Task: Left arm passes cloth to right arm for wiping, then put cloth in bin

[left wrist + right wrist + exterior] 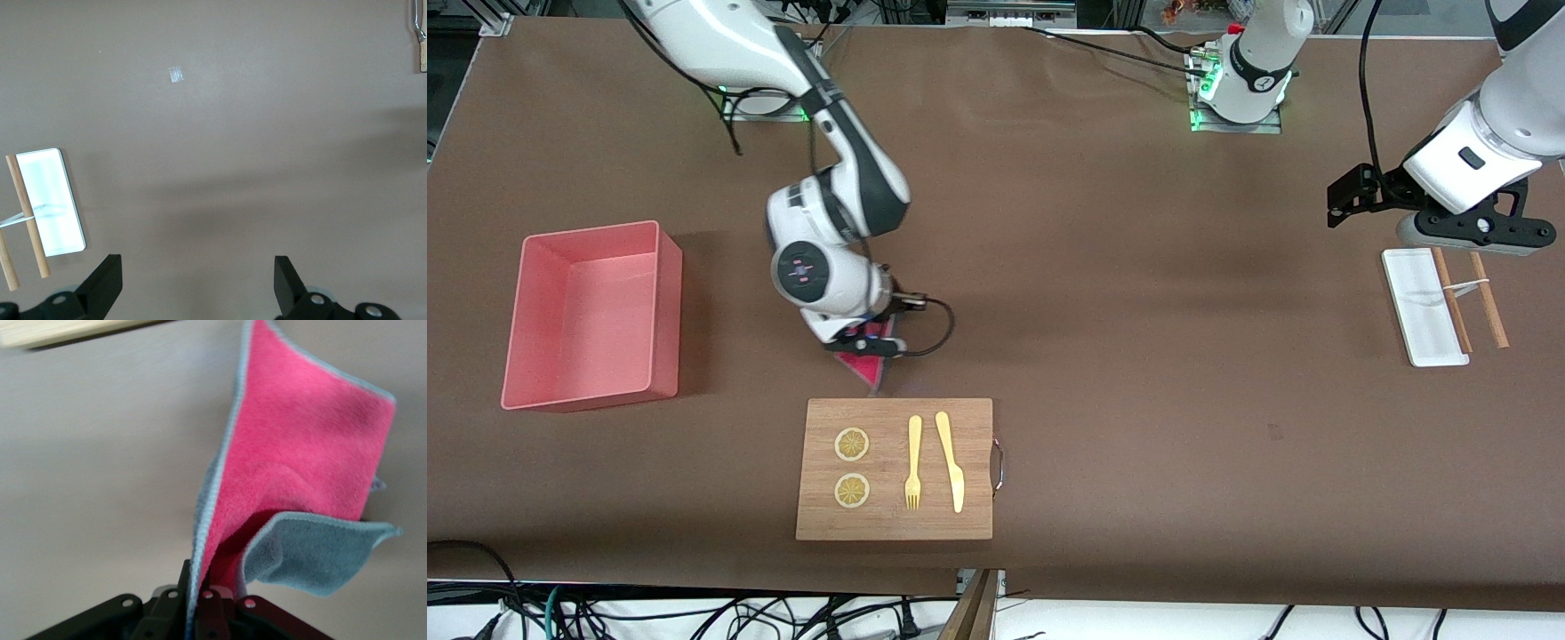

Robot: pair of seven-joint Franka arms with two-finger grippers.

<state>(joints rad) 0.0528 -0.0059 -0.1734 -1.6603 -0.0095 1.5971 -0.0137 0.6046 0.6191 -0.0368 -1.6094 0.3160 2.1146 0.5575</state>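
Observation:
My right gripper (864, 345) is shut on the cloth (869, 364), which hangs from it just above the table beside the wooden board's edge nearest the robots. In the right wrist view the cloth (303, 447) shows its red face, a grey folded corner and a pale edge, pinched between the fingers (180, 600). The salmon-pink bin (591, 316) stands empty toward the right arm's end of the table. My left gripper (1347, 200) waits open and empty above the table near the white board; its fingertips (107, 273) stand wide apart.
A wooden board (895, 468) carries two lemon slices (852, 444), a yellow fork (913, 462) and a yellow knife (951, 460). A white narrow board (1423, 307) with wooden legs (1451, 300) lies toward the left arm's end; it also shows in the left wrist view (52, 200).

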